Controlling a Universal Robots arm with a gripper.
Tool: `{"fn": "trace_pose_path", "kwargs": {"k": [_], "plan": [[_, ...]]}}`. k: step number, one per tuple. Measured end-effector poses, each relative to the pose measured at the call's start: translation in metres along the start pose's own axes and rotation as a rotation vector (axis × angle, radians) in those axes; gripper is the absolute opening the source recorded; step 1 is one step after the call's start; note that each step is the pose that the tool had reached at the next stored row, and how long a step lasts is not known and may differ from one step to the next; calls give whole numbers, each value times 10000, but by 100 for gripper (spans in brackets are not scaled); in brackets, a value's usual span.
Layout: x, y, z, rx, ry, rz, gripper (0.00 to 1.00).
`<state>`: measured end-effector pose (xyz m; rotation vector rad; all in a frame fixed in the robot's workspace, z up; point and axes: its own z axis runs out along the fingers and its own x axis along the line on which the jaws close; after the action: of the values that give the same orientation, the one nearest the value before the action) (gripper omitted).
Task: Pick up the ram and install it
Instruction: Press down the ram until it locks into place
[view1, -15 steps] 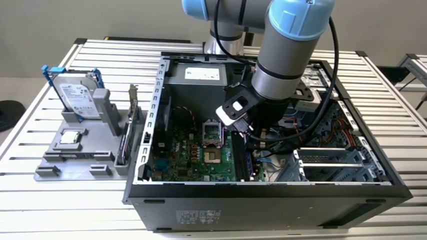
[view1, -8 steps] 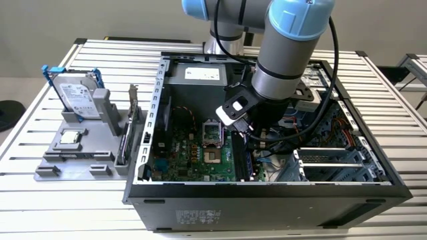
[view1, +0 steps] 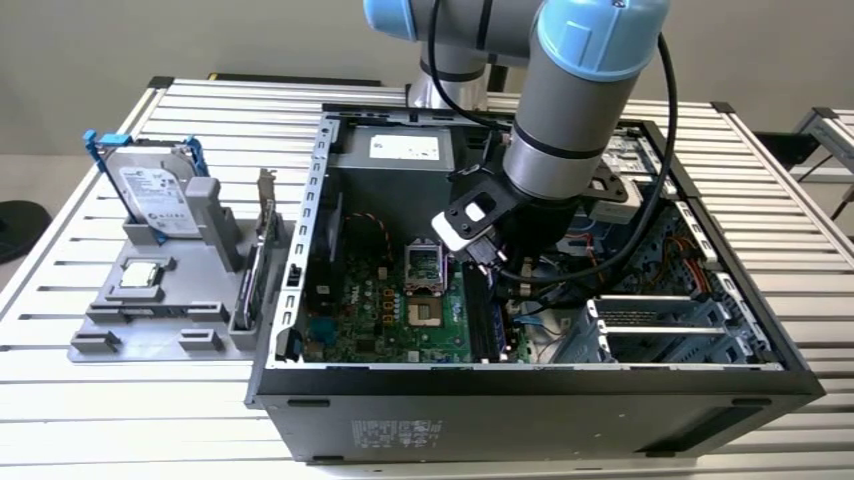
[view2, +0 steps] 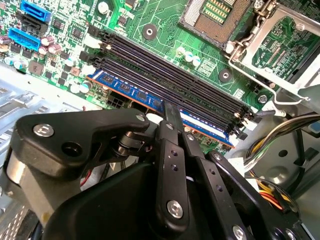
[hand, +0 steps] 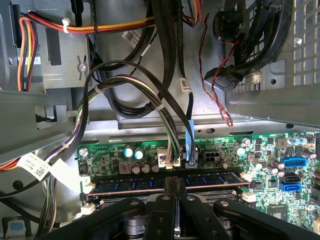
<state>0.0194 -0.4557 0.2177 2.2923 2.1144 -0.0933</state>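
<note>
end effector (view2: 170, 112) on ram (view2: 135, 92) — motherboard (view2: 165, 25) slot.

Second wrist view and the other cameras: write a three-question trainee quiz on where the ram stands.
1. True or false: the ram lies flat on the grey holder beside the computer case.
2. Multiple choice: in the exterior view, the hard drive is A) inside the case, B) upright on the grey holder at the exterior view's left, C) in the tool.
3. Fill in: in both wrist views the tool is closed on the ram, which stands edge-down at a ____ on the motherboard.

Key
1. False: it stands on edge at the memory slots inside the case.
2. B.
3. Memory slot; full seating cannot be judged.
</note>
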Motion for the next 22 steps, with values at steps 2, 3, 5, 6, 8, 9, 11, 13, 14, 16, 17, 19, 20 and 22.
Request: {"fn": "trace_pose_path", "kwargs": {"k": [2, 3, 5, 6, 8, 9, 11, 13, 14, 16, 17, 19, 20, 22], "plan": [[0, 0, -3, -1, 3, -1, 0], [0, 0, -9, -2, 7, 0, 0], [0, -1, -27, -4, 17, 0, 0], [1, -1, -42, -6, 34, 0, 0], [-7, -2, -123, -1, 4, -2, 0], [-9, -4, -162, -2, 10, -1, 0], [-15, -6, -254, -1, 5, 0, 0], [-20, -9, -343, 1, 5, 0, 0], [-23, -10, -390, 1, 4, 1, 0], [-28, -12, -480, 2, 6, 0, 0], [-31, -13, -526, 3, 4, 0, 0], [-36, -15, -616, 3, 2, 0, 0], [-39, -16, -660, 2, 5, 0, 0], [-44, -19, -753, 3, 5, 0, 0]]}}
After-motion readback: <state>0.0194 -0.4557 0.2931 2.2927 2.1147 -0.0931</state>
